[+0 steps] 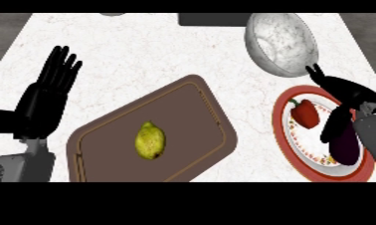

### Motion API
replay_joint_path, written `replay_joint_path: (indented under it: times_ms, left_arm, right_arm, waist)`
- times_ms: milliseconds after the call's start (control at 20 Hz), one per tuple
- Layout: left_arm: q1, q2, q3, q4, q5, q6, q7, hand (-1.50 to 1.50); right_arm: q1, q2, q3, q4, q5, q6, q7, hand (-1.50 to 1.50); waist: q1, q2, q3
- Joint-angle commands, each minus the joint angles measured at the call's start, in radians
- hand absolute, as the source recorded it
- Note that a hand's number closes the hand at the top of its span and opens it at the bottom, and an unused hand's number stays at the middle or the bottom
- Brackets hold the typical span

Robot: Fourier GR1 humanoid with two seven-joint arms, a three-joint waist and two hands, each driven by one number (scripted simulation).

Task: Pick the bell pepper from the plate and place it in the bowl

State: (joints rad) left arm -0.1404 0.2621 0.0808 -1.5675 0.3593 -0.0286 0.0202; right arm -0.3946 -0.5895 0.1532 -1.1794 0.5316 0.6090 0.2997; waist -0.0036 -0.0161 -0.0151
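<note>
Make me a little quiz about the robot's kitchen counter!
1. True or false: the red pepper is already in the bowl.
2. What lies on the brown cutting board? A) a pear B) a spoon C) a cup
3. Fill in: the purple eggplant shares the ____ with the pepper.

Key
1. False. The pepper is on the plate, and the right hand is over the plate beside it.
2. A, the pear.
3. Plate.

The left hand rests open at the left edge.
</note>
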Motion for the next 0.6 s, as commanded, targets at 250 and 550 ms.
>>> replay_joint_path:
  times_ms: [250, 550]
  left_arm:
    - [0.001, -0.003, 0.007, -0.057, -0.008, 0.009, 0.057, 0.0]
    - [-0.016, -0.011, 0.022, -0.05, -0.018, -0.003, 0.073, 0.0]
  right_arm:
    - [-0.042, 0.007, 0.105, 0.145, 0.171, -0.051, -0.214, 1.5]
    - [-0.12, 0.049, 0.084, 0.246, 0.262, -0.082, -0.275, 1.5]
  waist:
    - [0.017, 0.018, 0.016]
    - [0.012, 0.018, 0.016]
